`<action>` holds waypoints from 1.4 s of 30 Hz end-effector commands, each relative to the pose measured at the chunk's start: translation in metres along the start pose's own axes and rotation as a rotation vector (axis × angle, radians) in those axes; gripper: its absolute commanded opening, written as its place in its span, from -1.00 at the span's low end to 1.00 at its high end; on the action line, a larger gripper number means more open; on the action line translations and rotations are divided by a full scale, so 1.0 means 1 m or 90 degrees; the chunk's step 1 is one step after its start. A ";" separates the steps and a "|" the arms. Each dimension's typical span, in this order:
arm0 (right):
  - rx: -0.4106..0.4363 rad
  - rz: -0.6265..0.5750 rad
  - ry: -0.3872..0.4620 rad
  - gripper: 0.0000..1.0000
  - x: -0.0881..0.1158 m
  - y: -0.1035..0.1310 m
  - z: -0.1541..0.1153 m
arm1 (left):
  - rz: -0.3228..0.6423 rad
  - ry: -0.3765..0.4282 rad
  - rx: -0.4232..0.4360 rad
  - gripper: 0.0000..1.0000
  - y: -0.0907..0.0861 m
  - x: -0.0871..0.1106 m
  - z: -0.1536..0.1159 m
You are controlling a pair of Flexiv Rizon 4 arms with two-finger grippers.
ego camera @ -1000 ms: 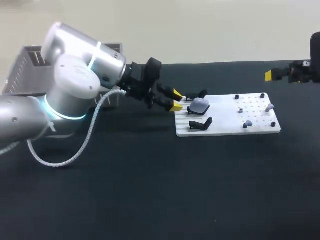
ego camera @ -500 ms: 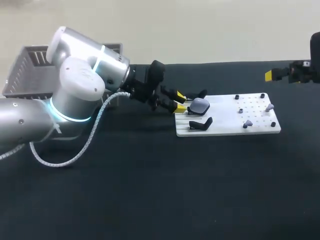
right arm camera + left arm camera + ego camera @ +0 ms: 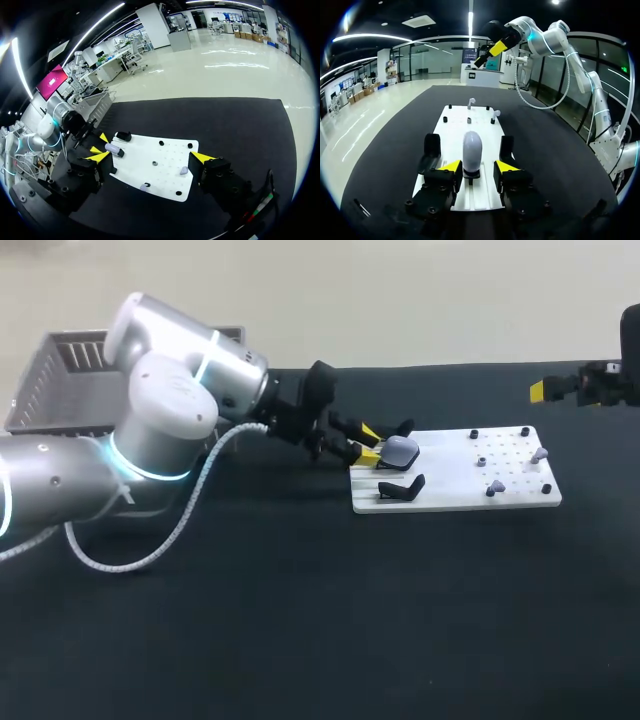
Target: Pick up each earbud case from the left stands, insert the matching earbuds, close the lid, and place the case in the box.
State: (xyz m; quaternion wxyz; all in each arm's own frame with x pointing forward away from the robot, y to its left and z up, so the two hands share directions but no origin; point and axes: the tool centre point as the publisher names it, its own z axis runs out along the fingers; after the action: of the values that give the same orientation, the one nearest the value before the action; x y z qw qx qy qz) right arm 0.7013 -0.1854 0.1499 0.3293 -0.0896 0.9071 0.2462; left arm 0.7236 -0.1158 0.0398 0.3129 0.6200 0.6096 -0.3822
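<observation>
A grey-lilac earbud case (image 3: 400,450) sits closed on the middle stand at the left end of the white board (image 3: 455,498). My left gripper (image 3: 368,444) is at that end, open. In the left wrist view the case (image 3: 472,149) stands upright between the yellow fingertips (image 3: 451,166) of the left gripper (image 3: 479,167), with a small gap on each side. Two black stands (image 3: 431,150) (image 3: 506,147) flank it, both bare. Small lilac earbuds (image 3: 540,454) (image 3: 494,487) rest on the board's right half. My right gripper (image 3: 545,390) hangs open and holds nothing, above the table's far right.
A grey wire basket (image 3: 60,380) stands at the back left, behind my left arm. Black pegs (image 3: 474,434) dot the board. In the right wrist view the right gripper (image 3: 150,157) spreads wide high over the board (image 3: 165,150), with the case (image 3: 114,148) ahead of one finger.
My left arm has slid right towards the board, bringing its fingers to either side of the case, and they have narrowed a little. The right arm has kept still.
</observation>
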 end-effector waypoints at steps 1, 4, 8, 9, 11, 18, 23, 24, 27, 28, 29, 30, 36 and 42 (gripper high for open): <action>-0.001 0.000 0.000 1.00 0.000 0.000 0.000 | 0.002 0.002 0.011 -0.08 0.007 0.000 0.005; -0.001 0.000 0.000 1.00 0.000 0.000 0.000 | 0.002 0.001 0.014 -0.07 0.008 0.000 0.007; -0.001 0.000 0.000 1.00 0.000 0.000 0.000 | 0.002 -0.002 0.019 -0.07 0.008 0.001 0.010; -0.001 0.000 0.000 1.00 0.000 0.000 0.000 | 0.002 -0.002 0.021 -0.07 0.009 0.001 0.010; -0.001 0.000 0.000 1.00 0.000 0.000 0.000 | 0.002 -0.004 0.023 -0.07 0.009 0.002 0.011; -0.001 0.000 0.000 1.00 0.000 0.000 0.000 | 0.003 -0.007 0.027 -0.08 0.010 0.003 0.013; -0.001 0.000 0.000 1.00 0.000 0.000 0.000 | 0.005 -0.009 0.030 -0.09 0.011 0.003 0.016; -0.001 0.000 0.000 1.00 0.000 0.000 0.000 | 0.005 -0.009 0.031 -0.08 0.011 0.003 0.016; -0.001 0.000 0.000 1.00 0.000 0.000 0.000 | 0.006 -0.011 0.033 -0.09 0.012 0.003 0.018; -0.001 0.000 0.000 1.00 0.000 0.000 0.000 | 0.007 -0.012 0.034 -0.09 0.012 0.002 0.019; -0.001 0.000 0.000 1.00 0.000 0.000 0.000 | 0.008 -0.012 0.035 -0.09 0.011 0.002 0.019; -0.001 0.000 0.000 1.00 0.000 0.000 0.000 | 0.008 -0.013 0.036 -0.09 0.011 0.001 0.020; -0.001 0.000 0.000 1.00 0.000 0.000 0.000 | 0.007 -0.019 0.035 -0.11 0.010 0.002 0.022; -0.001 0.000 0.000 1.00 0.000 0.000 0.000 | 0.008 -0.019 0.038 -0.11 0.009 0.003 0.025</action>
State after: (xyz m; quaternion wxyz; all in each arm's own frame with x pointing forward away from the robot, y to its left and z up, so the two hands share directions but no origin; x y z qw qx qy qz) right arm 0.7013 -0.1854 0.1499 0.3293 -0.0896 0.9071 0.2462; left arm 0.7282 -0.1356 0.0261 0.3058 0.6267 0.5906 -0.4061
